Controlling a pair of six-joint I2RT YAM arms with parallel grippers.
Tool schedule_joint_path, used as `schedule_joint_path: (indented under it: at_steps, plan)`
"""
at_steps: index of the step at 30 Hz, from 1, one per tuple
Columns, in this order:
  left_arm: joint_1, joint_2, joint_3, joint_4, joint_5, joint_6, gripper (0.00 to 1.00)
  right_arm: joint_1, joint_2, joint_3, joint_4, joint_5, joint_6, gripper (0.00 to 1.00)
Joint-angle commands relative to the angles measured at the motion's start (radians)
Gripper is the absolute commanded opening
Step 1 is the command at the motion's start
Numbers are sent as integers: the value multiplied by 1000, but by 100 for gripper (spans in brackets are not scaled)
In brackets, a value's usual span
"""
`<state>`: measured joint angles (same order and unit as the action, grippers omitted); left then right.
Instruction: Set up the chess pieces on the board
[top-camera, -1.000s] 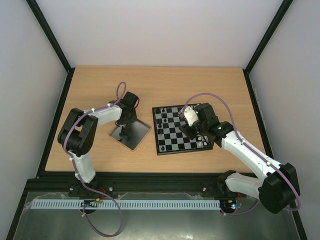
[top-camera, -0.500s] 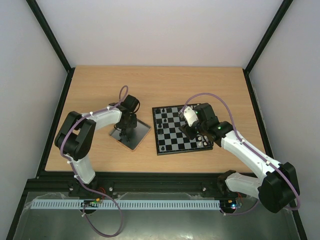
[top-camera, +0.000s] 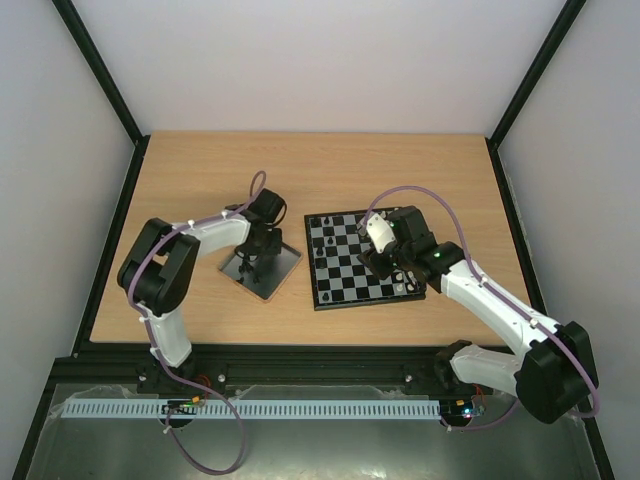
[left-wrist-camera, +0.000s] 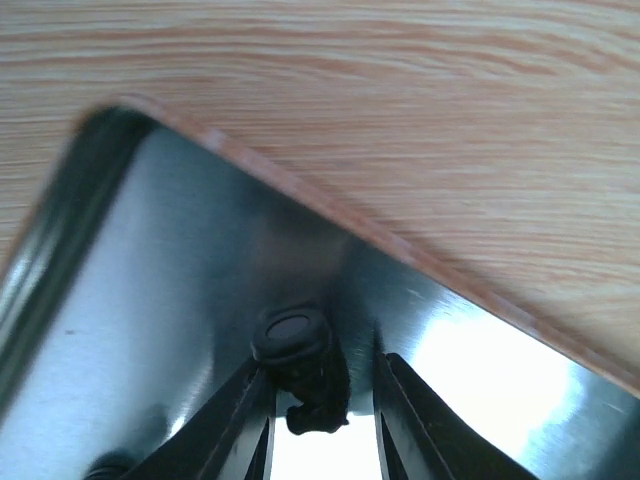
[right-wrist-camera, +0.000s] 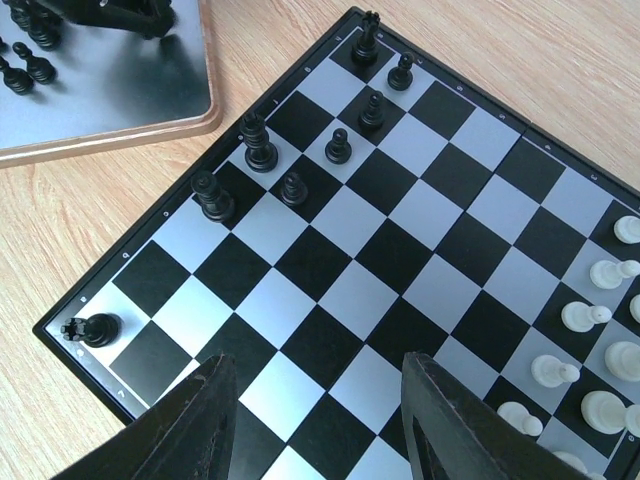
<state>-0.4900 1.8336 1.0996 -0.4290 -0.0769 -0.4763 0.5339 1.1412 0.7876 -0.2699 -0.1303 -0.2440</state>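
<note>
My left gripper (left-wrist-camera: 322, 365) is low over the grey tray (left-wrist-camera: 150, 260). A black chess piece (left-wrist-camera: 295, 340) lies between its jaws. The left finger touches the piece and a gap shows at the right finger, so the gripper is open around it. My right gripper (right-wrist-camera: 315, 365) hangs open and empty above the board (right-wrist-camera: 400, 270). Several black chess pieces (right-wrist-camera: 260, 140) stand in the board's far left corner. One black piece (right-wrist-camera: 92, 328) stands on a near corner square. White pieces (right-wrist-camera: 590, 315) line the right edge. From above, the board (top-camera: 345, 285) is right of the tray (top-camera: 285, 258).
More black pieces (right-wrist-camera: 25, 50) stand on the tray (right-wrist-camera: 120, 100), which has a raised wooden rim. The left arm's fingers (right-wrist-camera: 120, 15) show at the top of the right wrist view. Bare wooden table (top-camera: 200, 170) surrounds both, inside black frame rails.
The left arm has shifted slightly over the tray and its jaws have parted from a tighter state. The right arm has not moved.
</note>
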Motion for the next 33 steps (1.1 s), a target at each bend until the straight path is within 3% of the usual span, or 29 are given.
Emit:
schedule_joint_path:
  at_steps: [1,13,19,23,28,33]
  plan:
    - [-30,20,21,2,41,56,25,-4,11,-16,-8,-8,-9,47]
    - [-54,10,-5,-17,19,71,3,-3,21,-15,-14,-15,-9,47]
    - [-62,-60,40,-121,26,110,2,-4,15,-9,-17,-24,-11,47]
    - [-63,-140,74,-196,168,163,2,-3,-5,6,-44,-107,-74,47]
    - [-88,-237,86,-239,451,209,3,3,-50,76,-175,-307,-292,47]
    - [-105,-312,98,-247,680,242,3,65,-19,193,-324,-327,-486,48]
